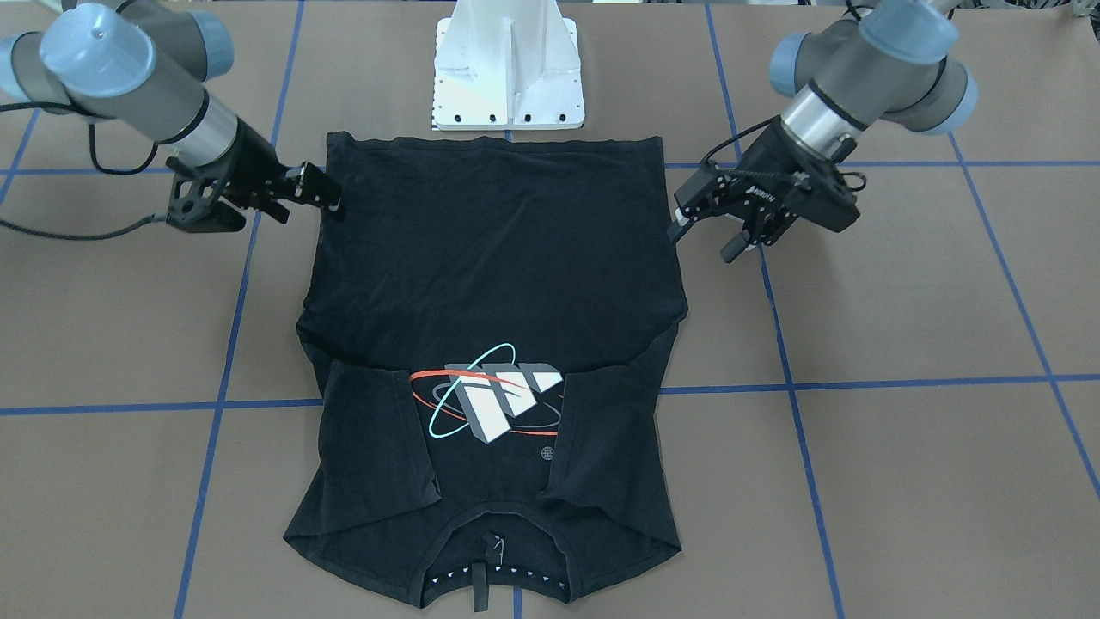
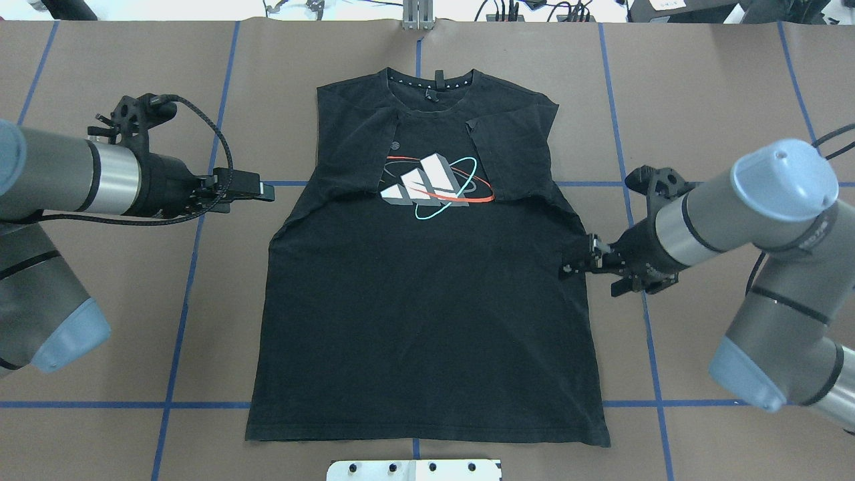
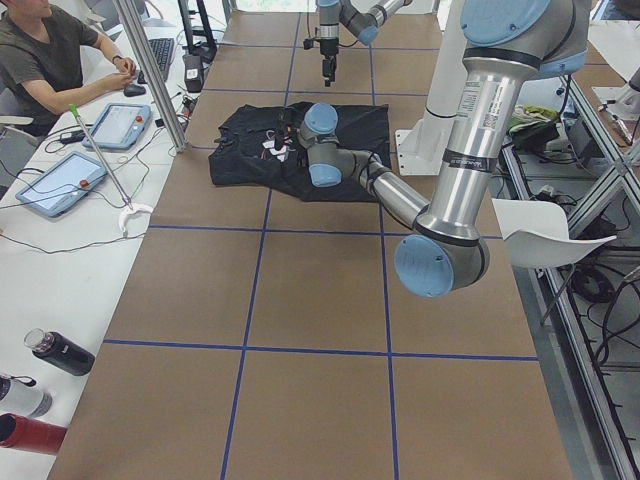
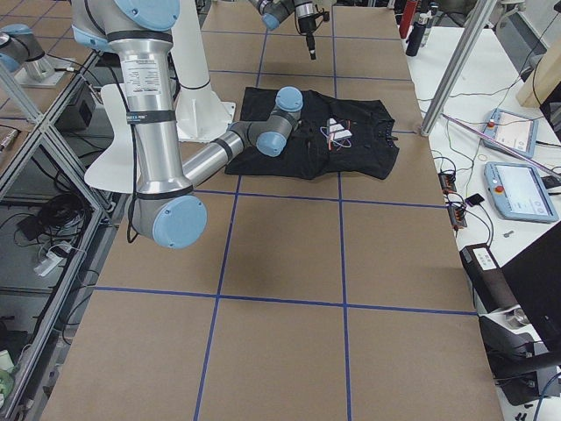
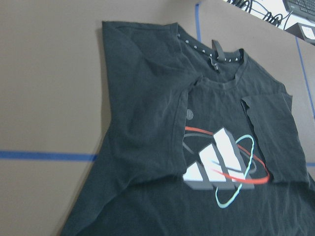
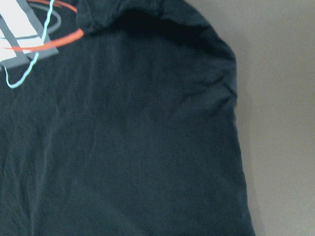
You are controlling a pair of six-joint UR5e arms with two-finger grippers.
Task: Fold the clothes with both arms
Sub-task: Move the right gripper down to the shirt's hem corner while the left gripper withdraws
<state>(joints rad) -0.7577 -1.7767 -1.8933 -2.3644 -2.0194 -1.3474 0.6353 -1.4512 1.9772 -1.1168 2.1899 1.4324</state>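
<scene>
Two views | overhead: whole T-shirt [image 2: 427, 300]; right wrist: one side edge

My T-shirt [image 2: 427, 300] is black all over. Its logo [image 2: 434, 184] has three slanted white bars with grey sides, crossed by a red ring and a teal one, with a thin grey ring behind. A row of small white marks runs along the inside of the black collar [image 2: 407, 81]. The desk [image 2: 701, 100] is dull brown, ruled into large squares by blue lines [image 2: 194, 267]. My left arm [image 2: 60, 177] and right arm [image 2: 735, 214] are grey and silver metal with light-blue caps. My jaws and cables [image 2: 220, 143] are black. My pedestal [image 1: 509, 86] is white.
</scene>
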